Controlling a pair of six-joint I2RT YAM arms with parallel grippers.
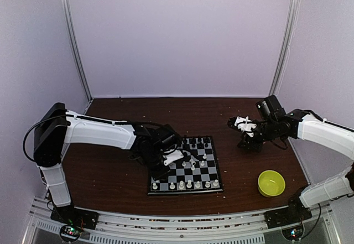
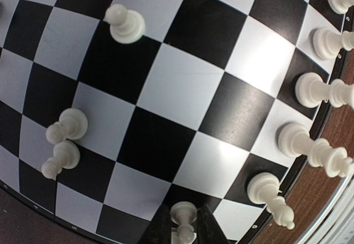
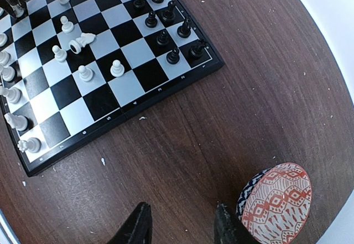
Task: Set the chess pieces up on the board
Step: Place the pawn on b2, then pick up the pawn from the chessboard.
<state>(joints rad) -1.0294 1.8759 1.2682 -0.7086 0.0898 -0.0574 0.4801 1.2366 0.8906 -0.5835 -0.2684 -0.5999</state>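
Left gripper (image 1: 180, 156) hangs over the board (image 1: 188, 191).

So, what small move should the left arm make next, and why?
I would probably lower the left pincer and stand its white pawn on a bare square beside the white back row, then open. The pawn seems gripped above the board, and the squares next to that row show no pieces in the left wrist view.
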